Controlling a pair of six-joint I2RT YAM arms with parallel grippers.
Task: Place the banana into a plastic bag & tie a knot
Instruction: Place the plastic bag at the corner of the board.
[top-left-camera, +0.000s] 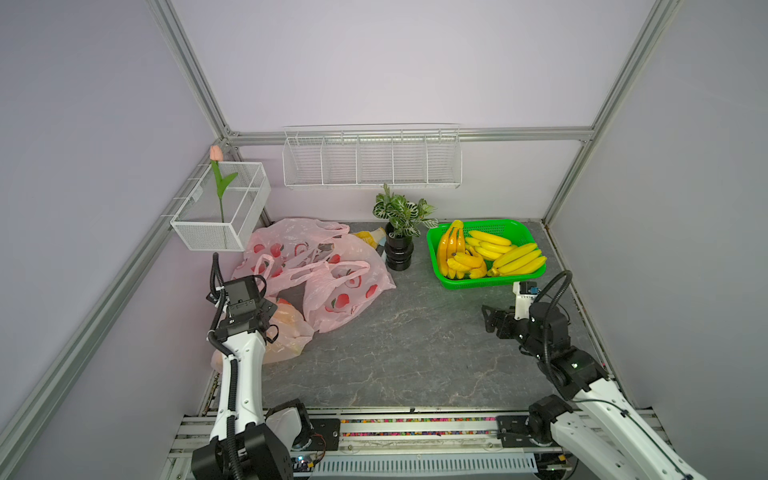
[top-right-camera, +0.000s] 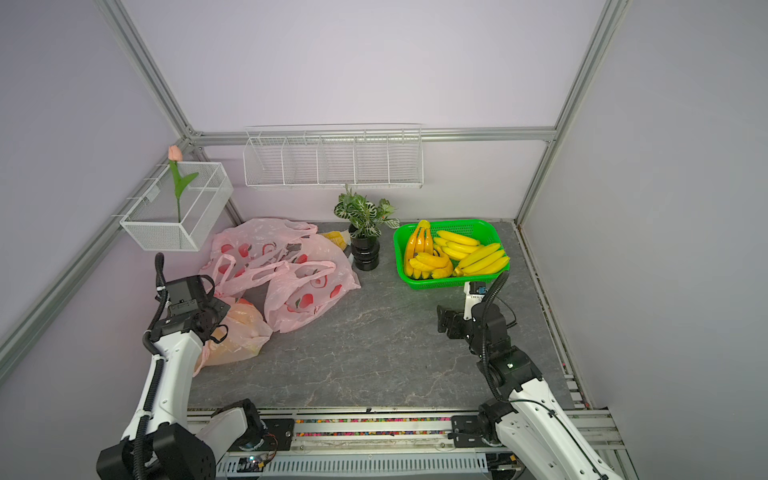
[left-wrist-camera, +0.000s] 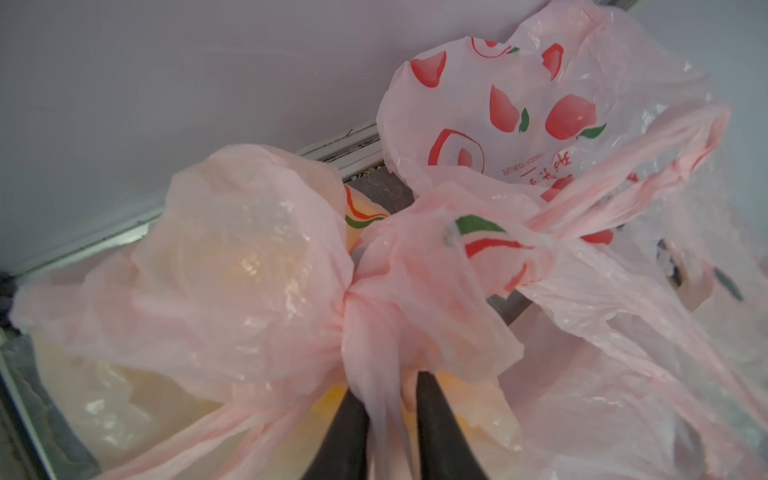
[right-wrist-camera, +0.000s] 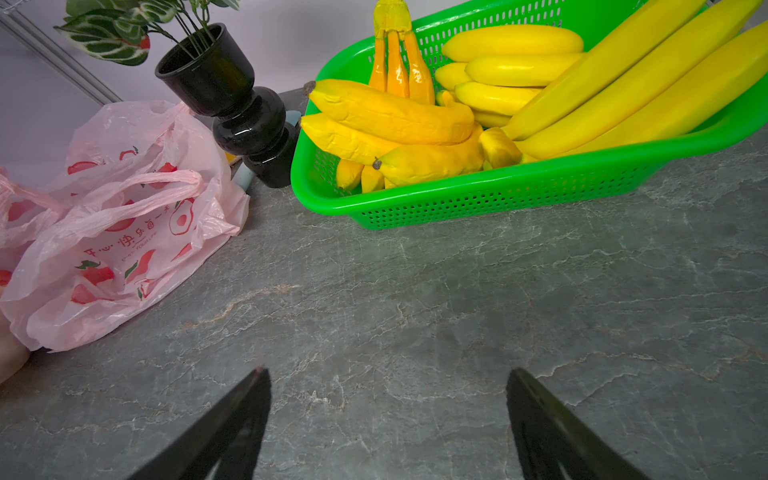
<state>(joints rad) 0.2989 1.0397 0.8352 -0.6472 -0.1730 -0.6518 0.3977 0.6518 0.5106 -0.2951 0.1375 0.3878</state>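
Banana (left-wrist-camera: 334, 392) sits in tied bag (top-left-camera: 286, 332), near left. L claw (left-wrist-camera: 388, 386) slightly parted round knot tail (left-wrist-camera: 384, 419); can't tell if gripping. R claw (right-wrist-camera: 388, 369) spread wide, empty, at right. Prob best: open L fully, lift straight, don't snag tail.

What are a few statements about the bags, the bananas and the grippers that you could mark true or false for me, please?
1. The right gripper is open and holds nothing. True.
2. The green basket is empty. False: it holds several bunches of bananas.
3. The tied bag by the left arm is gathered into a knot. True.
4. The potted plant stands inside the basket. False: it stands on the table, between the loose bags and the basket.
5. A strand of pink plastic runs between the fingers of the left gripper. True.
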